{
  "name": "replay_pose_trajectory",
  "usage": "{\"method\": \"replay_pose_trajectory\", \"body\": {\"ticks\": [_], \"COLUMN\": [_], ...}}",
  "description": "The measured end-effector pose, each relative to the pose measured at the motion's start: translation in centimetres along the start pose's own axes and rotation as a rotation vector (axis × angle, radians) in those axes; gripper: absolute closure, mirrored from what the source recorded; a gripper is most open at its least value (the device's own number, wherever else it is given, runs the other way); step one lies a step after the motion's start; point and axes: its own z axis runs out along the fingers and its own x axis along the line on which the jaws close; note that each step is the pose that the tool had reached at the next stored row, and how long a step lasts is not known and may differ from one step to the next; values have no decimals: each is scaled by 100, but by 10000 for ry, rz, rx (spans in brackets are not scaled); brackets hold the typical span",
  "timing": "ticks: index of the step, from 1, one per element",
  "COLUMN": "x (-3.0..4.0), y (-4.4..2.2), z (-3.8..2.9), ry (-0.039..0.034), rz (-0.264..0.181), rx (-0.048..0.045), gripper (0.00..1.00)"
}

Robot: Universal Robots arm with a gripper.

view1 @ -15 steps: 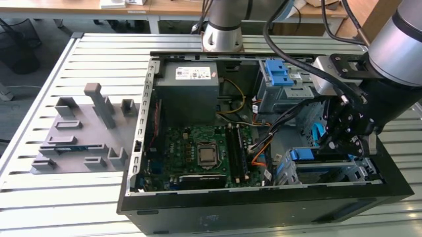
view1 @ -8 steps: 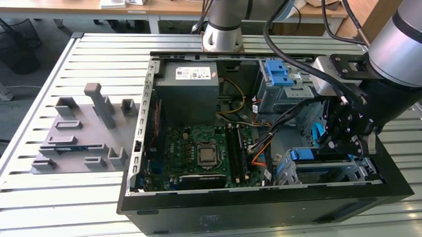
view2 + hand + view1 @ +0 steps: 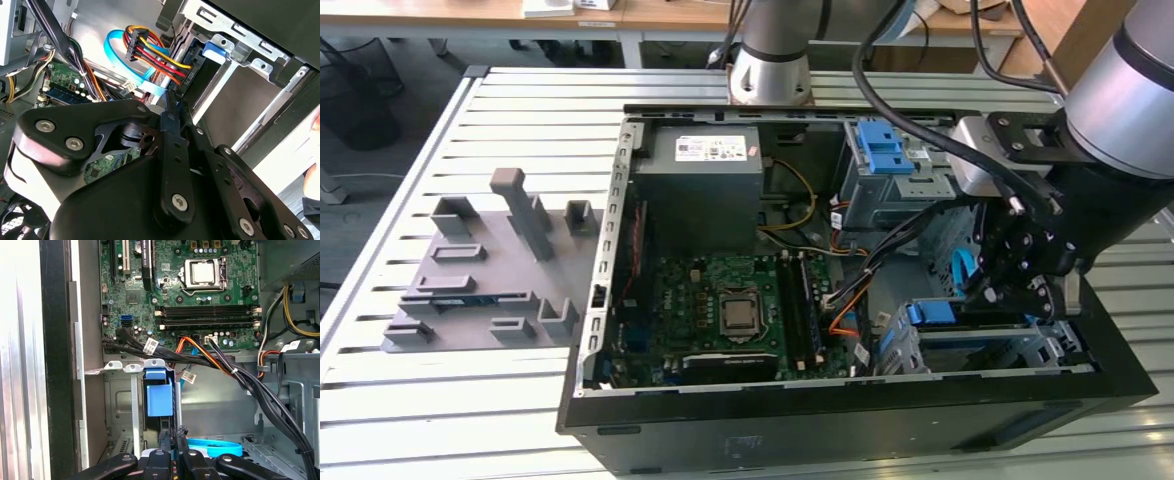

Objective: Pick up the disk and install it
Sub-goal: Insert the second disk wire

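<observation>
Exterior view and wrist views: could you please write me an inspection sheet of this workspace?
Surface: slatted silver metal table bearing an open black computer case.
Job's things: disk cannot be told apart for sure among the grey metal drive cages.
Clutter: grey plastic fixture block, at the exterior view's left of the case.
Grippers: black gripper inside the case, above a blue plastic latch.
Cables: black bundle; red, yellow and orange wires; light-blue flat cable.
Surroundings: wooden desks behind.
</observation>
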Motion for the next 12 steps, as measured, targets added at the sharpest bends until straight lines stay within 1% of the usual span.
{"method": "replay_pose_trajectory", "body": {"ticks": [12], "x": [17], "y": [-1], "z": [34], "ry": [-2], "rz": [-1], "rx": [0], "gripper": [84]}}
